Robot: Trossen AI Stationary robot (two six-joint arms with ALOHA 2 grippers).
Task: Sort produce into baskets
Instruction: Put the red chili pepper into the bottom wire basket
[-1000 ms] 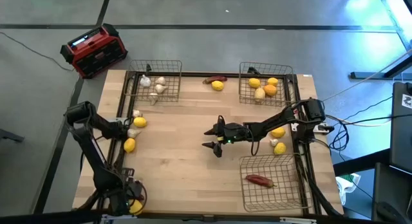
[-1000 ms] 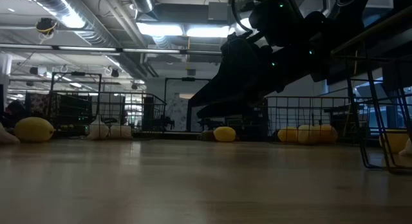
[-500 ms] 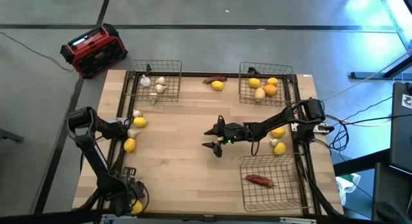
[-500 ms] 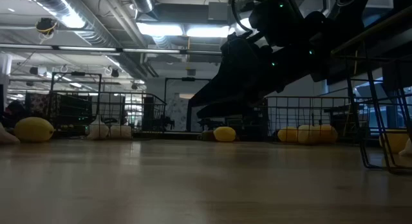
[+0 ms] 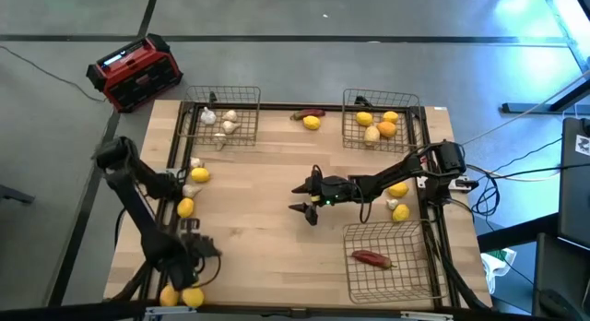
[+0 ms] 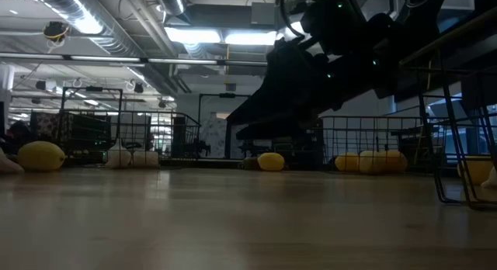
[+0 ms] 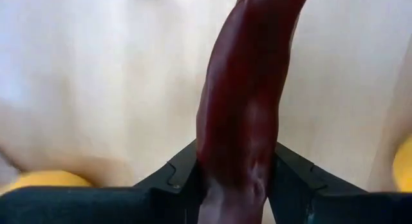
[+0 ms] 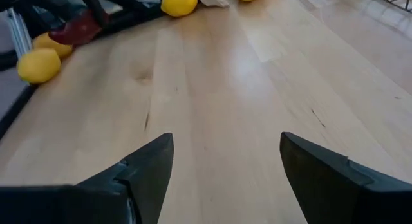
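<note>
From above, the left end effector sits low at the near-left corner of the desk, close to two yellow lemons at the edge; what it holds is hard to make out here. The right end effector hangs mid-desk, fingers spread, holding nothing. Three wire baskets stand ready: a garlic basket far left, a citrus basket far right, and a near-right basket with one red pepper.

At desk level, the right arm's dark bulk hovers above the wood, a loose lemon beyond it.

The left wrist camera settles the question: a long dark red pepper is clamped between the left fingers, off the desk.

The right wrist camera shows its own fingers wide apart over bare wood.

The step in hand appears to be carrying this pepper; next comes a long crossing to the near-right basket, or a handover to the waiting right arm.
</note>
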